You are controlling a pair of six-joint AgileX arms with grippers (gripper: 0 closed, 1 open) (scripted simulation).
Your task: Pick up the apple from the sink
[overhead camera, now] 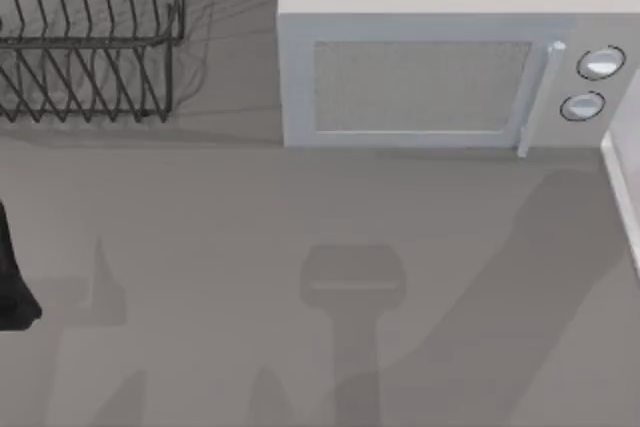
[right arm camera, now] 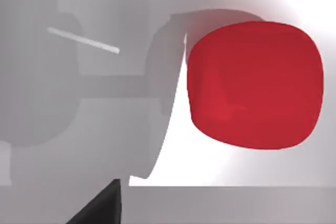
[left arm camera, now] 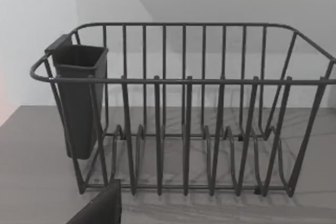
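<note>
The apple (right arm camera: 255, 85) lies on pale surface; right pincer's state unclear.

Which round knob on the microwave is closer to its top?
The upper knob on the microwave. It sits right above the lower knob, beside the door handle.

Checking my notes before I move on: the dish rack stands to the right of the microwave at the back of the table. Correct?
Not quite. The dish rack stands to the left of the microwave, not the right, as the top view shows. Both are at the back of the table.
</note>
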